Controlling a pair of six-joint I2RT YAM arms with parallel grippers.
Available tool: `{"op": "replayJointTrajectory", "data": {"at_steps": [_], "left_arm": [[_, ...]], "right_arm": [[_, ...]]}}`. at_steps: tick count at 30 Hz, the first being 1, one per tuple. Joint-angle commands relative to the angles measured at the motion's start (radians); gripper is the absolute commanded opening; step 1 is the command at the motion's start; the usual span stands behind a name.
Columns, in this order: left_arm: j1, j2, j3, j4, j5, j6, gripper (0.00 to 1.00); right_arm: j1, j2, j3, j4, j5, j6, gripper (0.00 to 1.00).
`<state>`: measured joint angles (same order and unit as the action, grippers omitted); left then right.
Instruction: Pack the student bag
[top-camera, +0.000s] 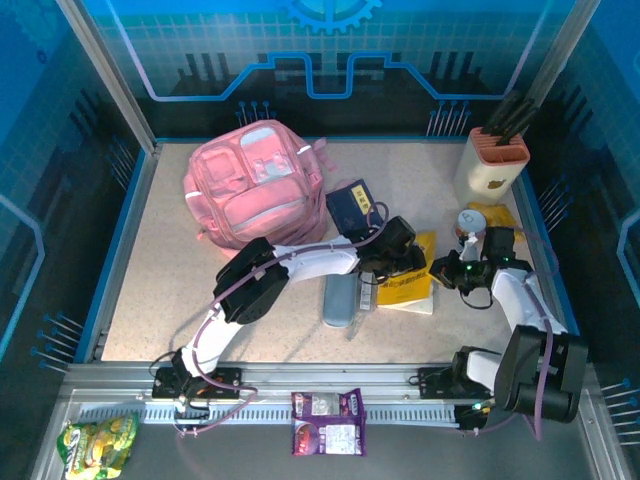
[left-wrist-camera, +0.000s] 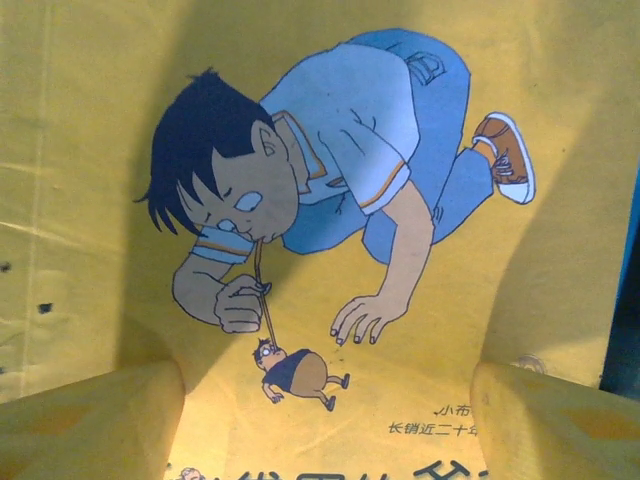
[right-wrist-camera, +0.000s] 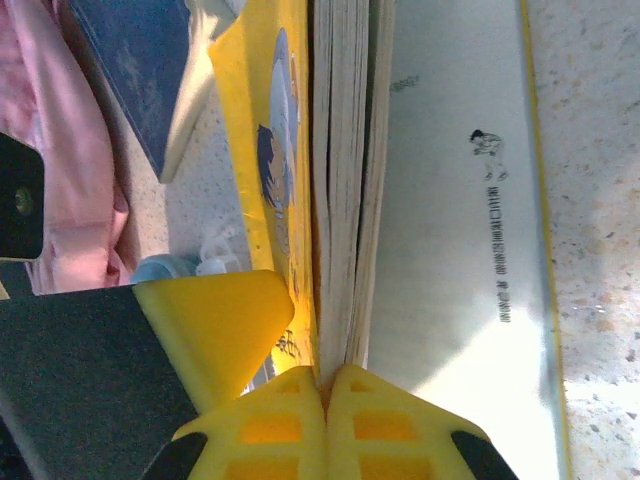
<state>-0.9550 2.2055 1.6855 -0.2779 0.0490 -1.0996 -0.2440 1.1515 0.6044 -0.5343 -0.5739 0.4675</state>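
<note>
The pink student bag (top-camera: 255, 185) lies at the back left of the bench (top-camera: 160, 290). Packing looks barely begun, since the yellow book (top-camera: 408, 288), a dark blue notebook (top-camera: 350, 205) and a grey case (top-camera: 338, 298) all lie outside it. The left pincer (left-wrist-camera: 325, 395) hovers spread over the book's cover. The right pincer (right-wrist-camera: 325, 385) is pressed together at its page edge.

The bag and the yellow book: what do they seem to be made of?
Bag: pink fabric, probably synthetic, matte; it creases softly and has pale shiny strips. Book: paper pages, visible as a stack of thin edges, inside a smooth printed cover, apparently slightly glossy since it catches light.
</note>
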Motion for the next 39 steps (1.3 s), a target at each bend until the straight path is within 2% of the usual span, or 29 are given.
{"op": "replayJointTrajectory", "data": {"at_steps": [1, 15, 23, 28, 30, 34, 36, 39], "left_arm": [[0.021, -0.099, -0.032, 0.039, 0.057, 0.051, 0.79], [0.133, -0.406, -0.370, 0.325, 0.178, -0.023, 0.83], [0.226, -0.518, -0.511, 0.457, 0.228, -0.015, 0.85], [0.272, -0.506, -0.552, 0.636, 0.349, -0.061, 0.84], [0.285, -0.484, -0.547, 0.656, 0.393, -0.078, 0.83], [0.302, -0.480, -0.596, 0.732, 0.388, -0.130, 0.82], [0.300, -0.473, -0.613, 0.825, 0.410, -0.174, 0.78], [0.302, -0.450, -0.633, 0.967, 0.441, -0.246, 0.70]], "right_arm": [[-0.030, -0.060, 0.048, -0.046, -0.006, 0.029, 0.00], [-0.022, -0.220, 0.239, -0.114, -0.079, 0.142, 0.00], [0.076, -0.196, 0.338, -0.040, -0.206, 0.241, 0.00], [0.121, -0.178, 0.333, 0.079, -0.256, 0.340, 0.00], [0.135, -0.167, 0.327, 0.135, -0.285, 0.378, 0.00], [0.160, -0.146, 0.302, 0.253, -0.323, 0.456, 0.00], [0.175, -0.130, 0.285, 0.302, -0.330, 0.481, 0.00], [0.183, -0.102, 0.281, 0.284, -0.314, 0.444, 0.00]]}}
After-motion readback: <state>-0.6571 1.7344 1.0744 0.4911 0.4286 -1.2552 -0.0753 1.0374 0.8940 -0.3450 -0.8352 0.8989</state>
